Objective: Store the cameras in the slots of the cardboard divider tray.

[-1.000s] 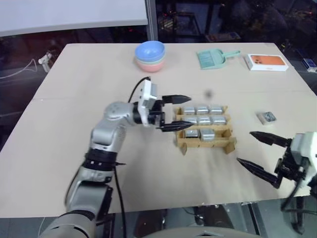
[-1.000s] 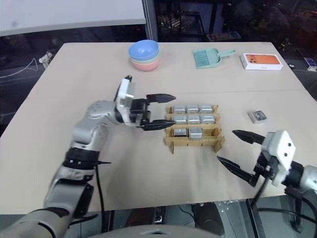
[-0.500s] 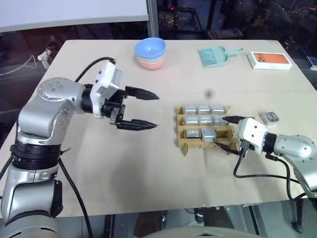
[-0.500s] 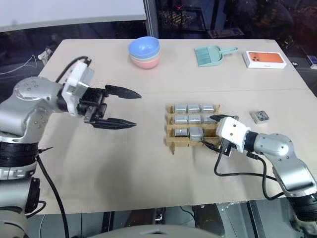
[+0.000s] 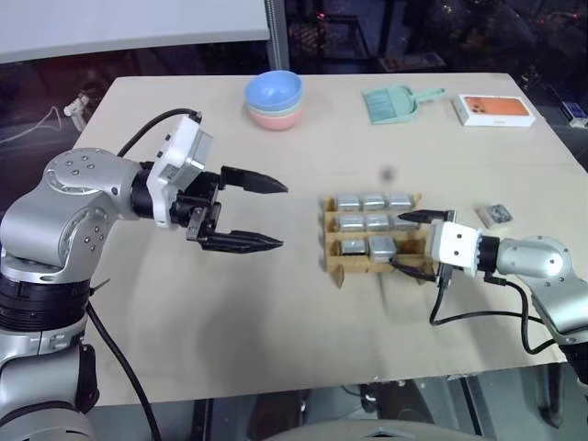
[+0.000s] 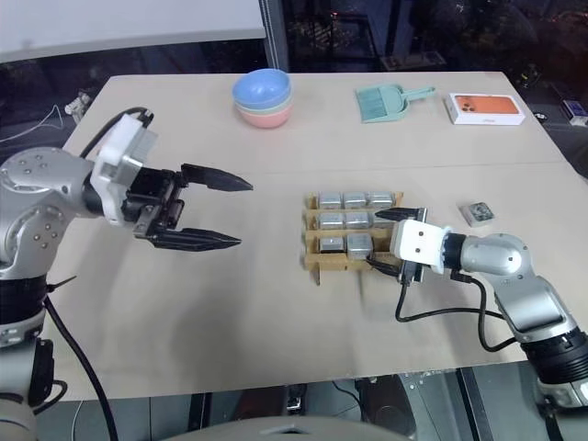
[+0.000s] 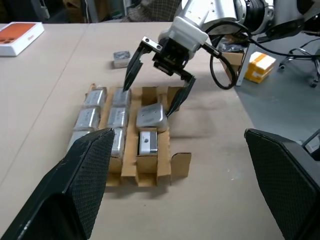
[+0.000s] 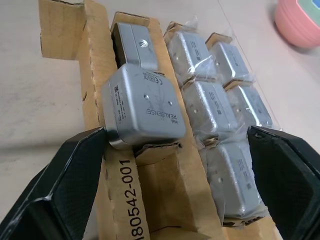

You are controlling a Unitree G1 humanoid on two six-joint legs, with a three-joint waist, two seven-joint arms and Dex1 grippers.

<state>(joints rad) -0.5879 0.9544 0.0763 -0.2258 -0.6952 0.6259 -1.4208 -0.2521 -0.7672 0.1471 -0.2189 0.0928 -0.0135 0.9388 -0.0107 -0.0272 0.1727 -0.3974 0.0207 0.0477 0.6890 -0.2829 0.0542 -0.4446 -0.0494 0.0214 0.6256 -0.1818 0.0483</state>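
Right gripper (image 5: 415, 242) is at the near right corner of the cardboard divider tray (image 5: 336, 269), jaws spread wide and straddling that corner, nothing pinched between them. Left gripper (image 5: 266, 214) hangs above bare desk well to the left of the tray, jaws just as wide and empty, pointing toward it. Inside the tray the cameras (image 5: 366, 223) fill most slots; the one in the near row by the right gripper (image 7: 152, 117) sits tilted, riding up out of its slot rather than seated. One more camera (image 5: 494, 215) lies loose on the desk off to the tray's right. The desk (image 5: 138, 312) is a pale beige top with a seam across it. At its far edge sit stacked bowls (image 5: 274, 100), a mint-green dustpan (image 5: 391, 104) and a white-and-orange box (image 5: 495, 109). Beyond the desk, the room is dark
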